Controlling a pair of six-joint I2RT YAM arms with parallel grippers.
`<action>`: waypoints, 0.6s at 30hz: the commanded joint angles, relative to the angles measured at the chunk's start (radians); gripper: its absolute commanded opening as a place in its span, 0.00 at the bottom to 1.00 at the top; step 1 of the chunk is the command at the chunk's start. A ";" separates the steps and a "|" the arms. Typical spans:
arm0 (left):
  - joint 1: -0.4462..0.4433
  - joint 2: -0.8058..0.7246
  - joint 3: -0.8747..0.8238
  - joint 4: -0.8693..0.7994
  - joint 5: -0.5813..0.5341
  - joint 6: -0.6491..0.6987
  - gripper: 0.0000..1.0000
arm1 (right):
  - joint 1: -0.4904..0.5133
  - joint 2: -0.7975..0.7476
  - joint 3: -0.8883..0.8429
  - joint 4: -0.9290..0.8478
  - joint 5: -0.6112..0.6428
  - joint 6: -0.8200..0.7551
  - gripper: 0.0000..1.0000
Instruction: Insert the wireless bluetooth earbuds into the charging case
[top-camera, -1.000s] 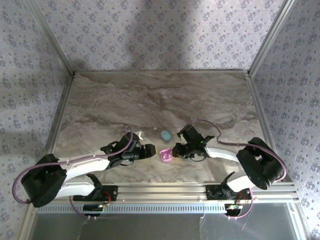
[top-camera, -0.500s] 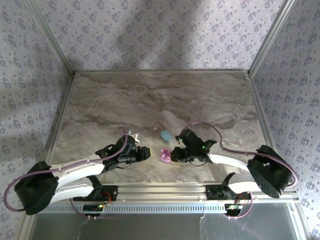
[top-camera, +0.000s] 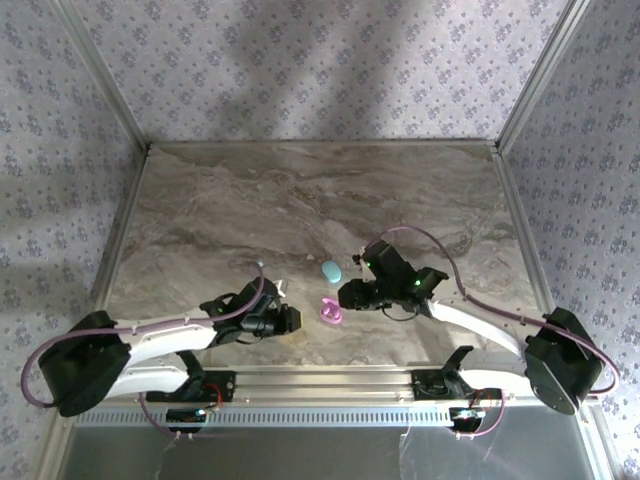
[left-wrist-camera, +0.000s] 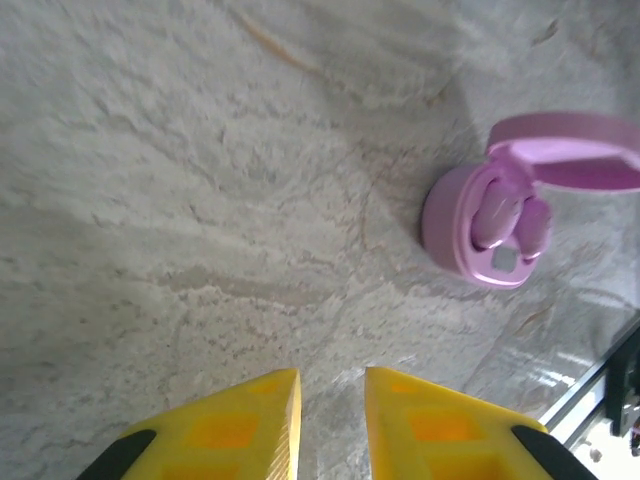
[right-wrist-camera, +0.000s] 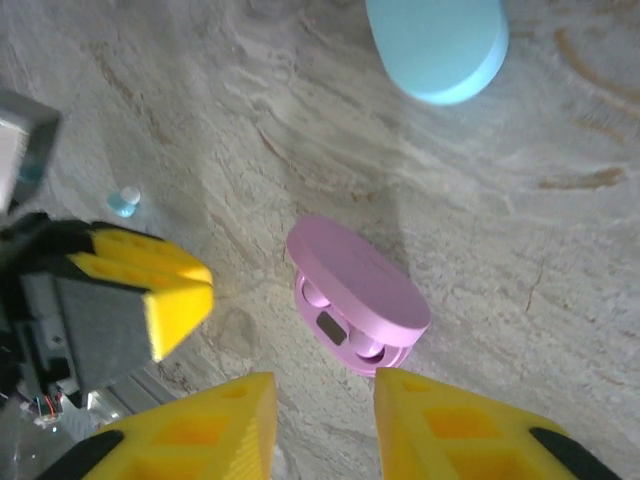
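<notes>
Pink open case (top-camera: 331, 314) sits toward marble table's (top-camera: 300, 190) near edge.

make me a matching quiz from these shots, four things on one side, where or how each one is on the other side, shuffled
Things
1. pink case
2. blue case
3. loose blue earbud
4. left gripper

States
a. lid shut, lying on the table
b. holding nothing, over bare table
c. lid up, two pink buds seated inside
d. alone on the table, outside any case

Pairs: 1-c, 2-a, 3-d, 4-b
</notes>
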 joint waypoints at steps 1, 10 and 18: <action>-0.029 0.056 0.059 0.056 0.025 0.000 0.24 | -0.026 0.032 0.050 -0.051 -0.006 -0.050 0.35; -0.041 0.156 0.103 0.112 0.026 0.024 0.20 | -0.052 0.176 0.157 -0.068 -0.027 -0.110 0.32; -0.041 0.259 0.117 0.205 0.052 0.019 0.13 | -0.042 0.283 0.197 -0.062 -0.040 -0.119 0.28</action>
